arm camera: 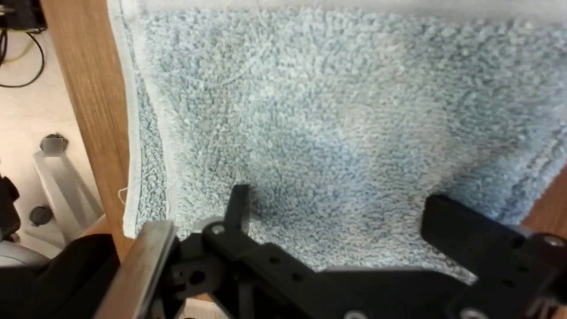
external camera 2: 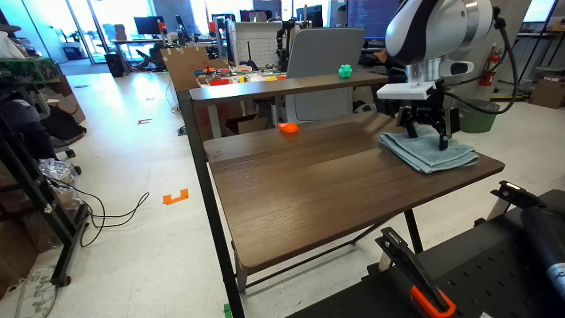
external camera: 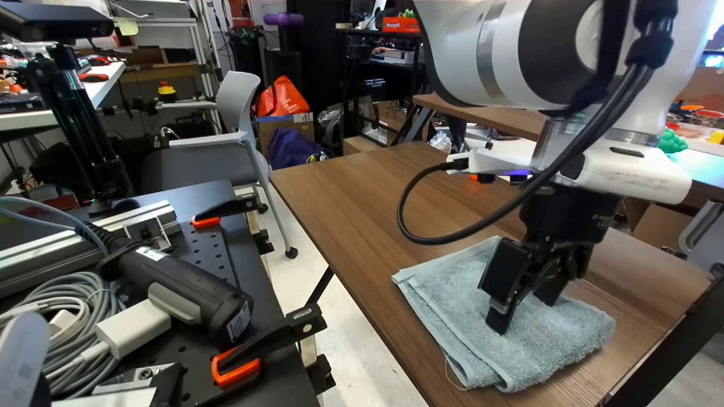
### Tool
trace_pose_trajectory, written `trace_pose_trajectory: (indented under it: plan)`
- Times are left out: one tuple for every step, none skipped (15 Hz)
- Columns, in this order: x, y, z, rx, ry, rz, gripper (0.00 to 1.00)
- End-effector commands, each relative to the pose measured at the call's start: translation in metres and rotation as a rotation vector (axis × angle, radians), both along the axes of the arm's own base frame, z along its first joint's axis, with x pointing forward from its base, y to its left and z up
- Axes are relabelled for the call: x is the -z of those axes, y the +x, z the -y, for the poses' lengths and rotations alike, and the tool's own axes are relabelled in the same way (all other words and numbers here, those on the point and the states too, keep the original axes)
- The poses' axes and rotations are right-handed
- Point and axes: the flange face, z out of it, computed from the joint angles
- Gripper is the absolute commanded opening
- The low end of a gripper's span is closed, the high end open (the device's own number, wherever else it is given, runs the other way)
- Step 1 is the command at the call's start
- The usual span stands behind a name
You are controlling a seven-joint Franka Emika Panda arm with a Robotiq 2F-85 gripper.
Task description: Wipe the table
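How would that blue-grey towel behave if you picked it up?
Likely floppy: the towel lies folded in soft layers, so it would probably sag or unfold. Its fluffy pile suggests it's light for its bulk. It may resist slipping, since that pile looks rough.

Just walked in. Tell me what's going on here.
A robot arm holds its jaws low at a folded blue-grey towel near one end of the brown table. They stand open, with no cloth visibly pinched between them; their tips press into the towel. The towel is probably meant for wiping the table. In an exterior view, an orange object lies on the table near its far edge.
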Motion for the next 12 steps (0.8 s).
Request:
trace_pose_trajectory:
  plan:
    - [0.027,0.023,0.016,0.183,-0.061,-0.030,1.00]
    - [0.033,0.027,0.020,0.238,-0.071,-0.033,1.00]
    - [0.036,0.032,0.024,0.293,-0.078,-0.026,1.00]
    - [0.040,0.041,0.029,0.344,-0.074,0.008,1.00]
    - [0.041,0.048,0.032,0.391,-0.071,0.039,1.00]
    - [0.043,0.057,0.035,0.434,-0.057,0.076,1.00]
    - [0.042,0.065,0.037,0.476,-0.044,0.109,1.00]
    - [0.039,0.074,0.038,0.520,-0.030,0.137,1.00]
    - [0.037,0.082,0.038,0.562,-0.014,0.166,1.00]
    - [0.036,0.089,0.037,0.600,-0.002,0.199,1.00]
    - [0.036,0.097,0.034,0.633,0.014,0.234,1.00]
    - [0.036,0.104,0.031,0.664,0.028,0.267,1.00]
